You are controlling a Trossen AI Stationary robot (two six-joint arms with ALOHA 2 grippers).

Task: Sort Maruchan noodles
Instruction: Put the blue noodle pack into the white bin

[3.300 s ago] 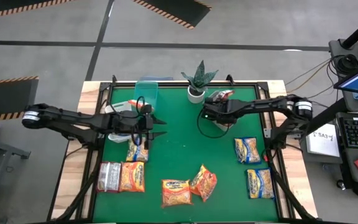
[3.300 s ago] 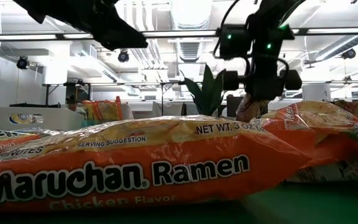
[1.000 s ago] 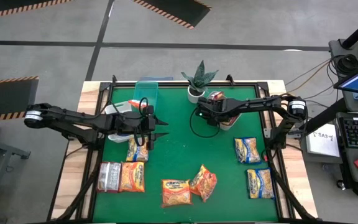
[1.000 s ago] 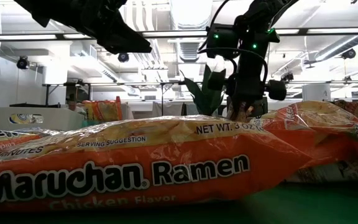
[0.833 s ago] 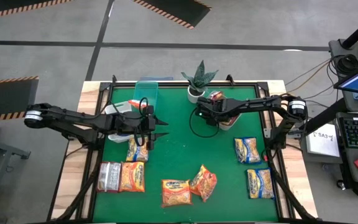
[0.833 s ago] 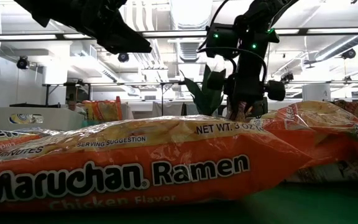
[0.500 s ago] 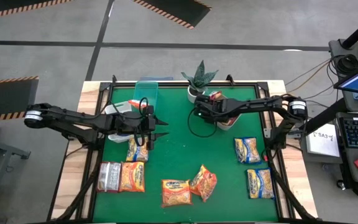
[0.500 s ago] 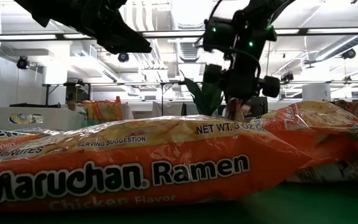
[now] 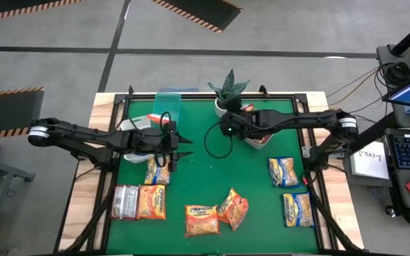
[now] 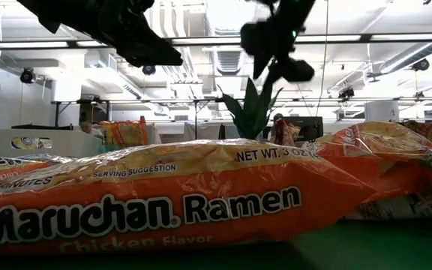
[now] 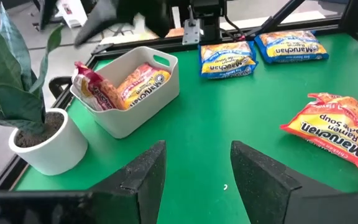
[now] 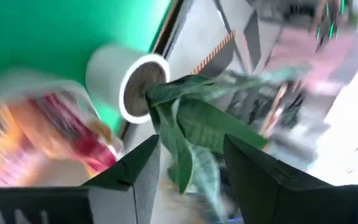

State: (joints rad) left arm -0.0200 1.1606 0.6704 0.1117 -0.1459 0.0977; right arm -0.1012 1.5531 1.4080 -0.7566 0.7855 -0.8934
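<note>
Nearest, orange packets lay loose on the green tabletop, grouped by colour: yellow-and-blue ones to the right. Mid-table, the left gripper hovered, jaws parted and empty. Farthest, the right gripper, jaws spread and empty, hung by the white bin holding a red packet and an orange one, likely sorted there.

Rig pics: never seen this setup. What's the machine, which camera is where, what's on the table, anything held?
Two dark robot arms work at a green table. One picture looks straight down, one sits at table height, and one rides on each wrist. The left pincer hangs open above the noodle packets lying flat on the table. The right pincer is open and empty, near the potted plant and a white bin that already has packets in it. More packets lie on the right. Nothing is held.
</note>
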